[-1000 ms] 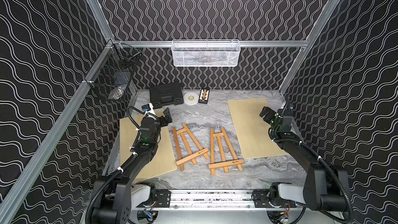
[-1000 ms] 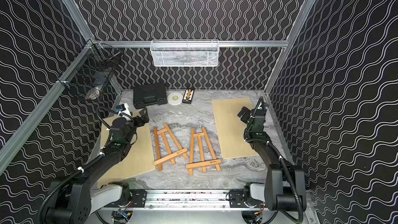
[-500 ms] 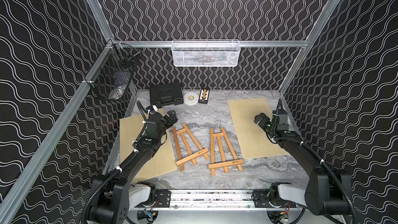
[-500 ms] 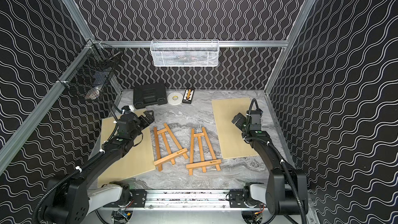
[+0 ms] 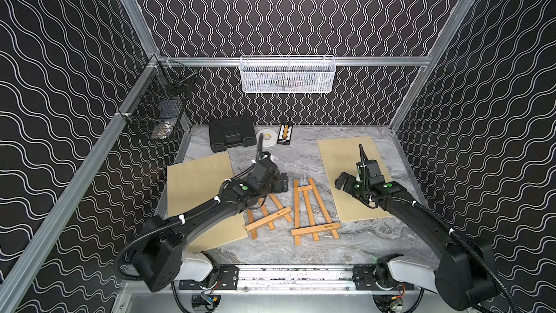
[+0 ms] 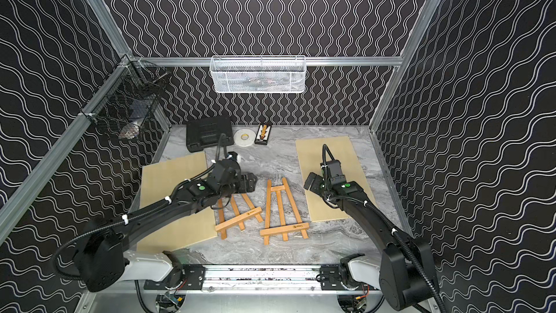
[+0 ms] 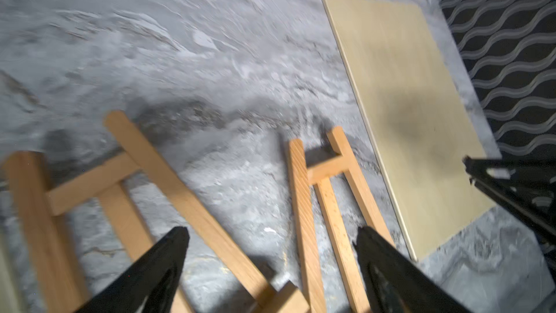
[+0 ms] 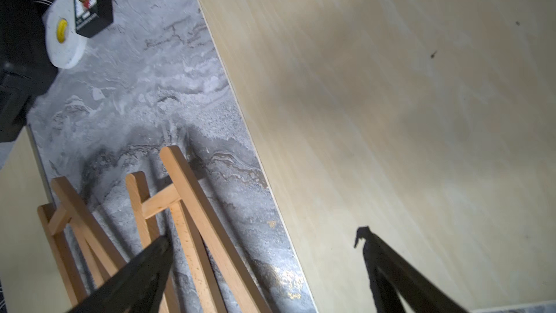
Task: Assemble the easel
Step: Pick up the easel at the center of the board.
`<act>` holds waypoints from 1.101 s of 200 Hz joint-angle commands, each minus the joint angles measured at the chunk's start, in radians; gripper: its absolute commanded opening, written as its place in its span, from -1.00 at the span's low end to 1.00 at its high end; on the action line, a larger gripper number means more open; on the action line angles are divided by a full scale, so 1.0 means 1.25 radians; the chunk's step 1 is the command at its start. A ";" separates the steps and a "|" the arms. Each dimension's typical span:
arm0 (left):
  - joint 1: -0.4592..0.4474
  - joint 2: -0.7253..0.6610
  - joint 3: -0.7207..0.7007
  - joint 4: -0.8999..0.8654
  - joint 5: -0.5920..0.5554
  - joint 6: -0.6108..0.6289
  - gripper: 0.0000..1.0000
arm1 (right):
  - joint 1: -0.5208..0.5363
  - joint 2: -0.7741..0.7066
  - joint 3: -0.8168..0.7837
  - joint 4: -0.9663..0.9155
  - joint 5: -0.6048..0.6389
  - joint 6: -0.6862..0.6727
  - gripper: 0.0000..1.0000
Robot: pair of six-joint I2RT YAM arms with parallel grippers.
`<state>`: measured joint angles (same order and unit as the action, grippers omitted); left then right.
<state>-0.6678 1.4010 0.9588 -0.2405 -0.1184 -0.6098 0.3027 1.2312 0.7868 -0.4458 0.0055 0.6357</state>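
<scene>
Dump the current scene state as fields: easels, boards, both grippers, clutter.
easels: left wooden easel and right wooden easel, small light-wood A-frames, lying flat and apart on the grey marble table
boards: left plywood board and right plywood board, pale, flat, flanking the easels
left gripper: open, empty, near top end of left wooden easel
right gripper: open, empty, over inner edge of right plywood board
back clutter: black plastic case, white tape roll, small black bit box
assembly: not started

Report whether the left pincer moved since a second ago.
Yes. The left pincer has swung off the left board to the top of the left easel.
</scene>
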 commanded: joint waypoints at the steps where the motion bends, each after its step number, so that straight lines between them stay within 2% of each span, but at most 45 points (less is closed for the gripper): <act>1: -0.051 0.054 0.049 -0.099 -0.006 0.045 0.77 | 0.006 -0.001 -0.010 -0.059 -0.022 0.004 1.00; 59: -0.157 0.193 0.113 -0.143 -0.054 0.067 0.37 | 0.031 0.001 -0.028 -0.076 -0.060 -0.004 1.00; 91: -0.168 0.261 0.144 -0.144 -0.072 0.080 0.20 | 0.038 0.021 -0.032 -0.069 -0.090 -0.017 1.00; 136: -0.168 0.335 0.179 -0.143 -0.086 0.088 -0.02 | 0.039 0.027 -0.029 -0.068 -0.080 -0.030 1.00; 192: -0.168 0.400 0.199 -0.137 -0.106 0.069 -0.08 | 0.038 0.024 -0.029 -0.066 -0.072 -0.036 1.00; 220: -0.168 0.413 0.190 -0.111 -0.104 0.045 -0.21 | 0.038 0.029 -0.028 -0.058 -0.071 -0.036 1.00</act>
<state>-0.8772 1.9060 1.1988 -0.3962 -0.2337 -0.5236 0.3508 1.2655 0.7479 -0.5167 -0.0914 0.5907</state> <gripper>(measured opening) 0.421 0.999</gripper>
